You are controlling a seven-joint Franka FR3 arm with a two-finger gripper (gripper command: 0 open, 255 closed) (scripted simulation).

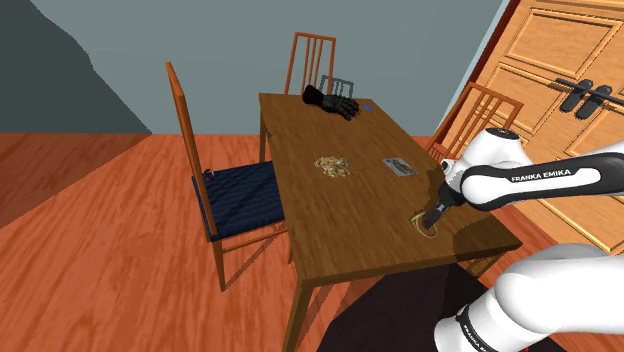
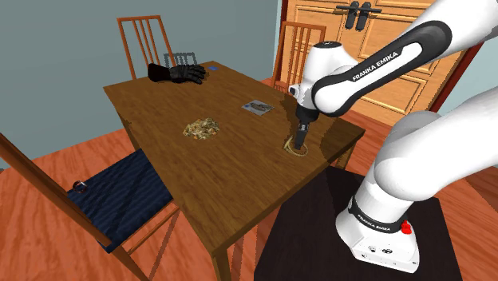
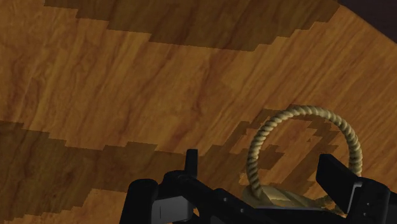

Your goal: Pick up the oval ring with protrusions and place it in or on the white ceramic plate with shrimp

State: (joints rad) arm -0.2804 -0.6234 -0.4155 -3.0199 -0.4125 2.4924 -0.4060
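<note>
1. Oval ring (image 1: 420,225) (image 2: 293,149) (image 3: 299,113), made of twisted tan rope, lies flat on the brown wooden tabletop (image 1: 300,200) (image 2: 215,168), near the corner closest to the robot's stand.
2. The black pincer (image 1: 432,222) (image 2: 300,144) (image 3: 261,162) points straight down over the ring, its tip at the tabletop.
3. In the wrist view the pincer is released: its fingers stand apart. One is clear of the rope and the other is at the ring's rim. Whether that one touches the rope cannot be told.
4. The plate with shrimp (image 1: 333,167) (image 2: 205,128) shows as a low tan heap near the middle of the tabletop, well apart from the ring.
5. A small grey card (image 1: 400,167) (image 2: 258,106) lies between the two, towards the door side.
6. A black glove (image 1: 330,102) (image 2: 177,74) rests at the far end of the tabletop.
</note>
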